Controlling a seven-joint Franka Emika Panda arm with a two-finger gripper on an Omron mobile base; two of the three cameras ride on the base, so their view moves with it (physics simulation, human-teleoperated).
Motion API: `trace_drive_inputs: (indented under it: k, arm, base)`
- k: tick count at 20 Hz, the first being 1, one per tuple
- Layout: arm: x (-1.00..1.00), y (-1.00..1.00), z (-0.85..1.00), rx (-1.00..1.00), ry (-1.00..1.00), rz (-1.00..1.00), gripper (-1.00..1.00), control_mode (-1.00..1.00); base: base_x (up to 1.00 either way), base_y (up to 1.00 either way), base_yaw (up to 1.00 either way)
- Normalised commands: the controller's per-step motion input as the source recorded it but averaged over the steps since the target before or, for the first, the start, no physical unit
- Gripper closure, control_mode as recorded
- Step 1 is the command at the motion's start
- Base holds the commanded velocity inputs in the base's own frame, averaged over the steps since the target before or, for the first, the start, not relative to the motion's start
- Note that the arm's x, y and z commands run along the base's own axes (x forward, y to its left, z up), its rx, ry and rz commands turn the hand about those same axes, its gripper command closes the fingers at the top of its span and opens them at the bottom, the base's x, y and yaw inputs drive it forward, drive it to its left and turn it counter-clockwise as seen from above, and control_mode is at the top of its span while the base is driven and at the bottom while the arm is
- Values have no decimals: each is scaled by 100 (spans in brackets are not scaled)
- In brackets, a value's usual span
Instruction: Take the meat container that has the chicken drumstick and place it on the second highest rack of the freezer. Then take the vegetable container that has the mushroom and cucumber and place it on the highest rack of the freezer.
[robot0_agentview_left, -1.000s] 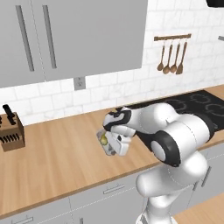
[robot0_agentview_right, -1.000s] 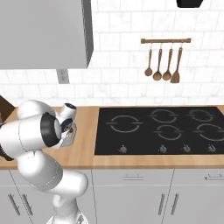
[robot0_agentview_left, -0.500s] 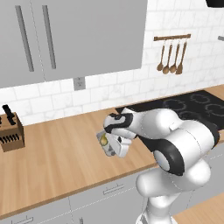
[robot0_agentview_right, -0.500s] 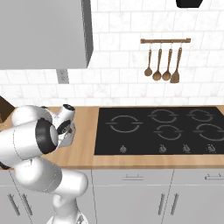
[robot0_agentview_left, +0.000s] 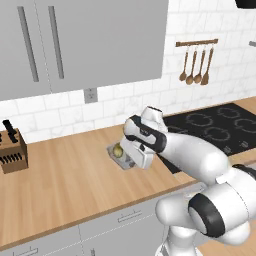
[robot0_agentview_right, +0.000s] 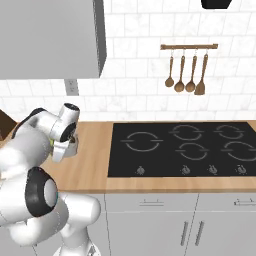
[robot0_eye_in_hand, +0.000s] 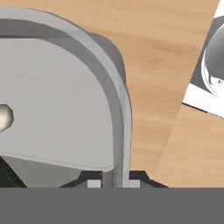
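Observation:
The vegetable container (robot0_agentview_left: 117, 156) is a shallow grey tray on the wooden counter (robot0_agentview_left: 60, 175), with the yellow-green cucumber (robot0_agentview_left: 118, 149) in it. My gripper (robot0_agentview_left: 131, 159) reaches down at the tray's right end. The hand view shows the tray's grey floor (robot0_eye_in_hand: 57, 109) and its raised rim (robot0_eye_in_hand: 120, 109) running down between my gripper's (robot0_eye_in_hand: 114, 183) fingertips, which are shut on that rim. A small pale-brown lump, the mushroom (robot0_eye_in_hand: 4, 117), lies at the left edge. Whether the tray is off the counter I cannot tell. The meat container, the chicken drumstick and the freezer are out of view.
A black cooktop (robot0_agentview_left: 215, 130) (robot0_agentview_right: 185, 147) lies just right of the tray. A knife block (robot0_agentview_left: 11, 147) stands at the counter's far left. Wooden utensils (robot0_agentview_right: 187, 75) hang on the tiled wall, and grey upper cabinets (robot0_agentview_left: 75, 40) hang over the counter.
The jaws have closed the last bit onto the tray's rim. The arm's elbow has swung lower and to the right. The tray has shifted a little.

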Motion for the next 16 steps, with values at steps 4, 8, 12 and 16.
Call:
trace_drive_inputs:
  k: [4,8,12,16]
  arm:
    - [-73,11,100,1,-29,3,100,-100]
    - [-66,5,100,19,-29,0,100,-100]
    - [-70,0,100,40,-17,10,100,-100]
    - [-65,-8,88,32,-4,34,100,-100]
  base:
    - [0,0,0]
    - [0,0,0]
    - [0,0,0]
    - [0,0,0]
